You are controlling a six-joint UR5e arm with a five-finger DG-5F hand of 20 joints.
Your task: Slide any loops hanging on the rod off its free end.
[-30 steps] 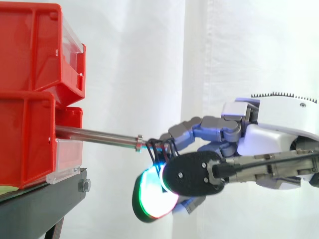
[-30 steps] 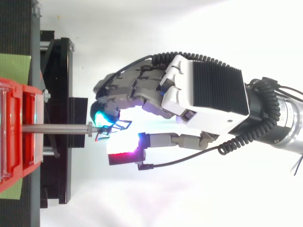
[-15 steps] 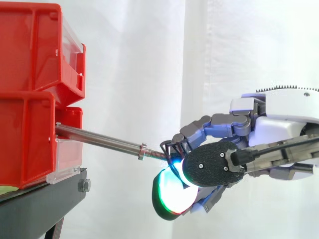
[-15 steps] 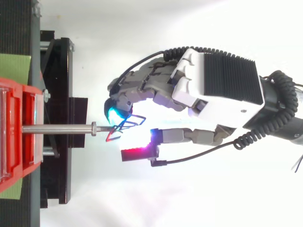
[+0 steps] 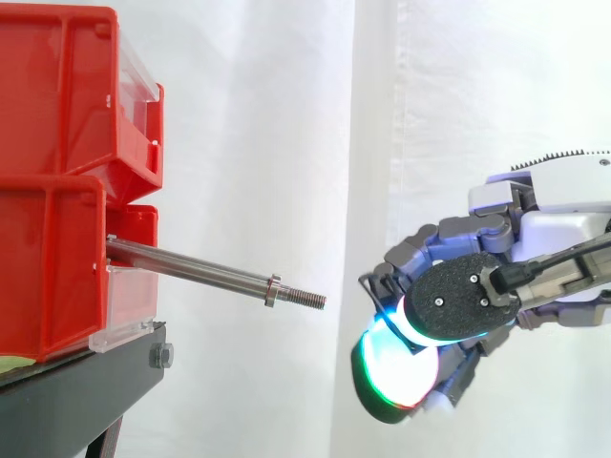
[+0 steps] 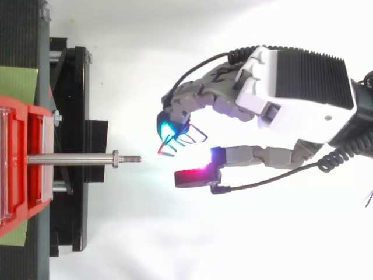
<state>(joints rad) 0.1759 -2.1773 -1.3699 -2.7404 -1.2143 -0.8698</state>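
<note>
The steel rod (image 5: 191, 268) juts out to the right from the lower red bin (image 5: 52, 267), and its threaded free end (image 6: 133, 158) is bare. Several thin dark wire loops (image 6: 185, 139) hang from the curled fingertips of my hand (image 6: 297, 76). They are in the air, a short way right of the rod's tip and clear of it. In the side view the loops (image 5: 368, 283) show at the hand's left edge, level with the rod end. My hand (image 5: 558, 215) is about half open, with the red-glowing thumb pad (image 6: 192, 178) held a little apart.
Two red bins (image 5: 67, 95) are stacked on a black stand (image 5: 86, 382) at the left. The stand's black frame (image 6: 73, 105) lies under the rod. A white curtain hangs behind.
The hand has drawn back to the right and slightly up, carrying the loops along the threaded end and off the rod's tip. The rod now holds nothing.
</note>
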